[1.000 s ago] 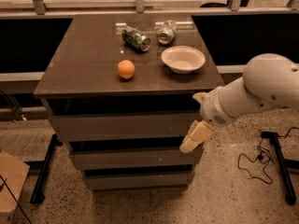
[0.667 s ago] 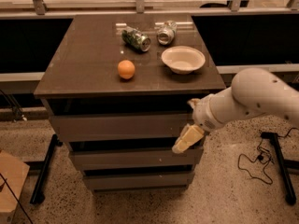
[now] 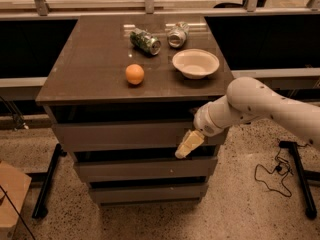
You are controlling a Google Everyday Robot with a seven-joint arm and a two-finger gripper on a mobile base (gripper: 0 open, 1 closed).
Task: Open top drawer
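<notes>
The top drawer [image 3: 120, 135] is a wide grey-brown handleless front just under the dark tabletop [image 3: 90, 79], above two narrower-looking drawer fronts. It sits flush with the cabinet. My gripper [image 3: 187, 145] hangs from the white arm [image 3: 260, 106] that comes in from the right. Its pale fingers point down-left over the right part of the drawer front, at its lower edge.
On the tabletop lie an orange [image 3: 134, 74], a white bowl [image 3: 195, 63], a green can [image 3: 145, 41] on its side and a silver can [image 3: 177, 35]. A black stand leg [image 3: 300, 179] and a cable [image 3: 272, 171] are on the floor at right. A box corner [image 3: 12, 194] shows at lower left.
The arm and gripper have moved left and slightly down, across the front of the top drawer. The drawer has not moved.
</notes>
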